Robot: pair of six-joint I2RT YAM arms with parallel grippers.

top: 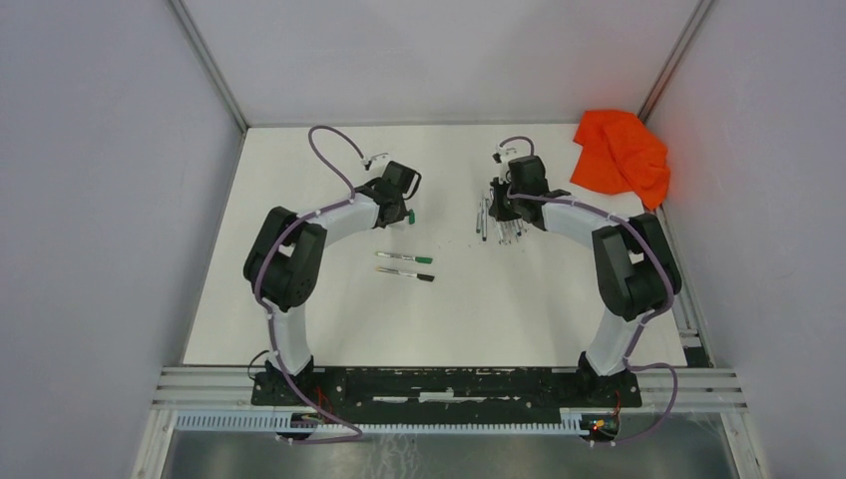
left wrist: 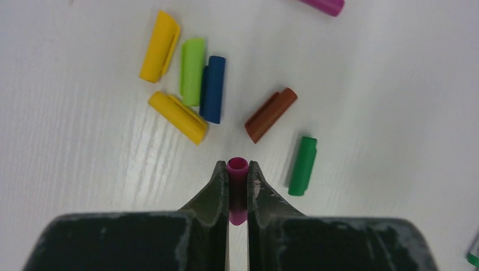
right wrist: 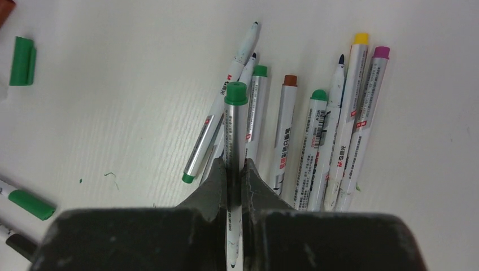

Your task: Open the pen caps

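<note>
Left gripper (left wrist: 238, 173) clenched on magenta cap (left wrist: 238, 164). Seven loose caps (left wrist: 212, 89) on table (left wrist: 68, 169): two yellow, one each lime, blue, brown, green, magenta. Right gripper (right wrist: 234, 167) grasping green-ended pen (right wrist: 235, 121); eight barrels (right wrist: 285, 135) heaped by it; two capped pens (right wrist: 31, 204) apart.

Orange cloth (top: 621, 155): you see it crumpled in the far right corner, close against the right-hand panel.
Table (top: 449, 319): white; it carries the cloth at its far right.
Bundle of pen barrels (right wrist: 316, 149): near the cloth, to its left; white-grey, printed, lying side by side and overlapping.
Far loose pen (top: 399, 256): well apart from the cloth, further left and nearer you.
Near loose pen (top: 399, 271): just beside it, almost parallel, further still from the cloth.
Wall panels (top: 100, 200): pale grey, enclosing three sides.
</note>
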